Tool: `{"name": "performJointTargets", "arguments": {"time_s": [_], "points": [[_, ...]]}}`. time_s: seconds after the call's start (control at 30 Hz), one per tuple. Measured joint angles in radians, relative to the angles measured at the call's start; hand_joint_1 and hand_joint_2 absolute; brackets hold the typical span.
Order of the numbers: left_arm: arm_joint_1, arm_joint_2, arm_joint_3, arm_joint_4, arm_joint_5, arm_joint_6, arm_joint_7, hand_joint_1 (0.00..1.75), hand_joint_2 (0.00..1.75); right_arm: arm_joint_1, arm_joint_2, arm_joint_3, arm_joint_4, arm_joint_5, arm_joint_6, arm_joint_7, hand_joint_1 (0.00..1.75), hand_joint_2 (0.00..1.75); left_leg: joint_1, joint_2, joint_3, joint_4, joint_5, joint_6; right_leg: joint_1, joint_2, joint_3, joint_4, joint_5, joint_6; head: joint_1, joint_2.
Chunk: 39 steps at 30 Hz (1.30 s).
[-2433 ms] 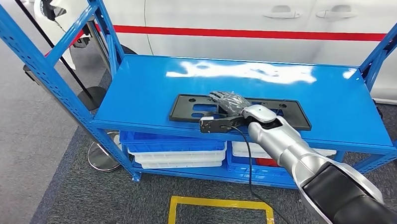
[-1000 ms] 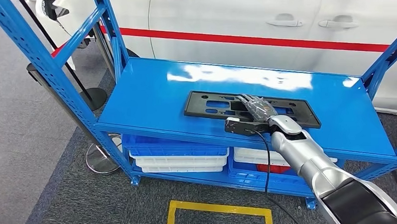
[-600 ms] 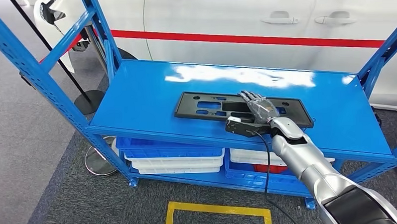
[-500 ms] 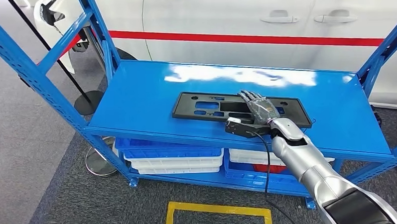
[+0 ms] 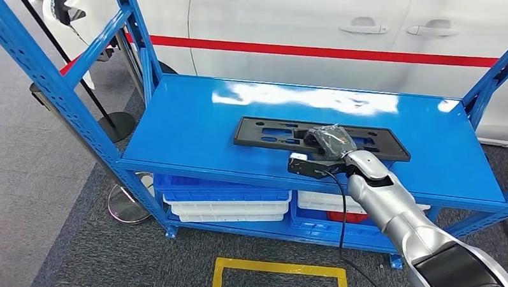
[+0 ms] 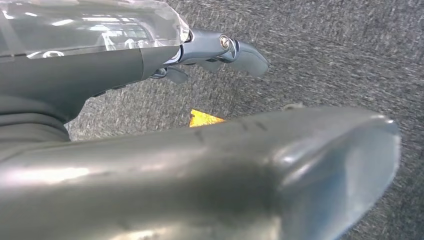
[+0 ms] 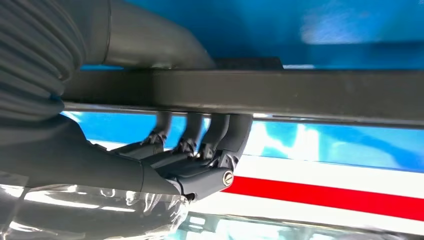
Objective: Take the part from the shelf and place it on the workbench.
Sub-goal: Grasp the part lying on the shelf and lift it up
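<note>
A long black plastic part (image 5: pixel 270 130) with several cut-outs lies tilted on the top of the blue shelf (image 5: pixel 193 114), its near edge raised. My right hand (image 5: pixel 331 141) is on its near long edge, right of the middle, fingers curled over it. In the right wrist view the dark fingers (image 7: pixel 220 135) hook over the part's bar (image 7: pixel 300 92) and the thumb (image 7: pixel 150 45) presses from the other side, so the hand grips the part. My left hand (image 6: pixel 220 50) hangs over grey carpet and holds nothing.
A white car with a red stripe (image 5: pixel 298 27) stands close behind the shelf. Blue and white bins (image 5: pixel 228 195) sit on the lower level. Blue uprights (image 5: pixel 51 80) frame the shelf at left and right. A yellow floor marking (image 5: pixel 278 270) lies in front.
The right hand's fingers, earlier stretched flat over the part, have curled around its near edge. The camera has shifted a little; the part stays on the shelf.
</note>
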Motion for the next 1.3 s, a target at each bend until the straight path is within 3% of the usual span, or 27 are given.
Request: {"name": "performJointTargets", "arguments": {"time_s": [0.07, 0.1, 0.13, 0.2, 0.27, 0.4, 0.47, 0.53, 0.57, 0.6, 0.63, 0.7, 0.77, 0.87, 0.93, 1.03, 1.1, 1.13, 1.23, 1.3], "points": [[0.002, 0.000, 0.000, 0.000, 0.001, 0.000, 0.000, 0.00, 0.00, 0.003, 0.000, 0.000, 0.004, 0.001, -0.004, -0.001, 1.75, 1.75, -0.001, 0.000, -0.001, 0.002, -0.001, 0.000, -0.001, 0.000, -0.054, 0.102, -0.027, 0.003, 0.000, 0.000], [0.003, 0.000, 0.000, 0.000, 0.001, 0.000, 0.000, 0.00, 0.00, 0.003, 0.000, 0.000, 0.004, 0.002, -0.006, -0.002, 1.75, 1.75, 0.000, 0.000, 0.000, 0.003, -0.002, -0.001, -0.001, -0.001, -0.055, 0.100, -0.012, 0.004, 0.000, 0.000], [0.003, -0.001, 0.000, 0.000, 0.002, -0.001, 0.000, 0.00, 0.00, 0.003, 0.000, 0.000, 0.005, 0.004, -0.007, -0.003, 1.75, 1.75, 0.000, -0.001, 0.001, 0.005, -0.004, -0.003, -0.002, -0.002, -0.035, 0.055, 0.021, 0.004, 0.000, 0.000], [0.002, -0.002, 0.000, 0.000, 0.004, -0.002, 0.000, 0.00, 0.00, -0.002, 0.000, 0.000, 0.005, 0.009, -0.009, -0.006, 1.75, 1.75, -0.002, -0.002, 0.002, 0.012, -0.011, -0.010, -0.003, -0.003, 0.034, -0.089, 0.088, 0.002, 0.000, 0.000], [0.001, -0.003, 0.000, 0.000, 0.006, -0.003, 0.000, 0.00, 0.00, -0.006, 0.002, 0.000, 0.005, 0.016, -0.011, -0.009, 1.75, 1.75, -0.006, -0.003, -0.002, 0.020, -0.016, -0.019, -0.001, -0.002, 0.070, -0.169, 0.110, -0.006, 0.000, 0.000], [0.001, -0.003, 0.000, 0.000, 0.011, -0.002, -0.003, 0.00, 0.00, -0.016, 0.012, 0.000, 0.006, 0.029, -0.016, -0.010, 1.75, 1.75, -0.004, -0.003, -0.010, 0.037, -0.031, -0.039, 0.000, -0.002, 0.072, -0.177, 0.109, -0.031, 0.000, 0.000], [0.001, -0.003, 0.000, 0.000, 0.011, -0.003, -0.004, 0.00, 0.00, -0.022, 0.018, 0.001, 0.007, 0.033, -0.017, -0.009, 1.75, 1.75, -0.001, -0.003, -0.050, 0.127, -0.083, -0.049, -0.002, -0.004, 0.073, -0.179, 0.109, -0.041, 0.000, 0.000], [0.002, -0.003, 0.000, 0.000, 0.012, -0.003, -0.004, 0.00, 0.87, -0.022, 0.022, 0.001, 0.009, 0.035, -0.019, -0.008, 1.75, 1.75, 0.000, -0.002, -0.115, 0.264, -0.143, -0.054, 0.000, -0.006, 0.073, -0.178, 0.108, -0.045, 0.000, 0.000], [0.003, -0.003, 0.000, 0.000, 0.012, -0.003, -0.003, 0.00, 1.31, -0.021, 0.023, 0.001, 0.011, 0.035, -0.019, -0.008, 1.75, 1.75, 0.001, -0.002, -0.138, 0.310, -0.154, -0.055, 0.001, -0.006, 0.073, -0.178, 0.108, -0.045, 0.000, 0.000], [0.004, -0.003, 0.000, 0.000, 0.012, -0.002, -0.004, 0.00, 1.75, -0.021, 0.024, 0.001, 0.012, 0.035, -0.019, -0.009, 1.75, 1.75, 0.001, -0.002, -0.144, 0.317, -0.144, -0.054, 0.002, -0.006, 0.074, -0.177, 0.107, -0.045, 0.000, 0.000], [0.005, -0.003, 0.000, 0.000, 0.013, -0.001, -0.005, 0.00, 1.75, -0.021, 0.025, 0.001, 0.013, 0.035, -0.019, -0.010, 1.75, 1.75, 0.001, -0.002, -0.132, 0.287, -0.118, -0.051, 0.002, -0.005, 0.075, -0.177, 0.107, -0.045, 0.000, 0.000], [0.005, -0.003, 0.000, 0.000, 0.013, 0.001, -0.008, 0.00, 1.75, -0.023, 0.025, 0.001, 0.013, 0.031, -0.019, -0.013, 1.75, 1.75, -0.001, -0.002, -0.066, 0.144, -0.047, -0.041, 0.004, -0.003, 0.077, -0.176, 0.105, -0.043, 0.000, 0.000], [0.004, -0.003, -0.001, 0.000, 0.011, 0.004, -0.011, 0.00, 1.75, -0.024, 0.026, 0.001, 0.013, 0.024, -0.019, -0.019, 1.75, 1.75, -0.005, -0.003, -0.020, 0.044, -0.016, -0.032, 0.006, -0.002, 0.075, -0.175, 0.105, -0.035, 0.000, 0.000], [0.004, -0.003, -0.004, 0.000, 0.010, 0.014, -0.012, 0.00, 1.75, -0.023, 0.027, 0.000, 0.011, 0.012, -0.018, -0.030, 1.75, 1.75, -0.007, -0.003, -0.013, 0.023, -0.012, -0.020, 0.005, 0.000, 0.073, -0.176, 0.106, -0.019, 0.000, 0.000], [0.003, -0.003, -0.005, 0.000, 0.010, 0.019, -0.014, 0.00, 1.75, -0.026, 0.028, -0.001, 0.008, 0.006, -0.018, -0.035, 1.75, 1.75, -0.003, -0.001, -0.008, 0.012, -0.005, -0.009, 0.004, -0.001, 0.059, -0.144, 0.082, -0.008, 0.000, 0.000], [0.002, -0.004, -0.008, 0.000, 0.013, 0.022, -0.014, 0.00, 1.75, -0.026, 0.030, -0.002, 0.008, -0.005, -0.013, -0.044, 1.75, 1.75, -0.003, 0.000, -0.007, 0.008, -0.001, -0.001, 0.001, -0.001, -0.022, 0.031, -0.006, 0.002, 0.000, 0.000], [0.004, -0.004, -0.009, 0.000, 0.021, 0.023, -0.014, 0.00, 1.75, -0.022, 0.030, -0.002, 0.007, -0.017, -0.008, -0.057, 1.75, 1.75, -0.003, -0.001, -0.007, 0.010, -0.002, 0.000, -0.002, -0.001, -0.061, 0.109, -0.021, 0.007, 0.000, 0.000], [0.005, -0.004, -0.008, 0.000, 0.026, 0.024, -0.013, 0.00, 1.75, -0.021, 0.030, -0.003, 0.003, -0.025, -0.005, -0.065, 1.75, 1.75, -0.002, -0.001, -0.007, 0.012, -0.004, -0.002, -0.004, -0.002, -0.057, 0.099, -0.003, 0.009, 0.000, 0.000], [0.005, -0.004, -0.007, 0.000, 0.042, 0.018, -0.012, 0.00, 1.75, -0.030, 0.031, -0.006, -0.032, -0.065, 0.017, -0.092, 1.75, 1.75, -0.002, -0.001, -0.010, 0.027, -0.014, -0.016, -0.008, -0.003, 0.037, -0.100, 0.088, 0.007, 0.000, 0.000], [0.004, -0.004, -0.004, 0.000, 0.054, 0.010, -0.005, 0.00, 1.75, -0.034, 0.032, -0.010, -0.065, -0.100, 0.044, -0.108, 1.75, 1.75, -0.005, -0.001, -0.014, 0.036, -0.019, -0.026, -0.004, -0.001, 0.064, -0.158, 0.100, -0.004, 0.000, 0.000]]}}
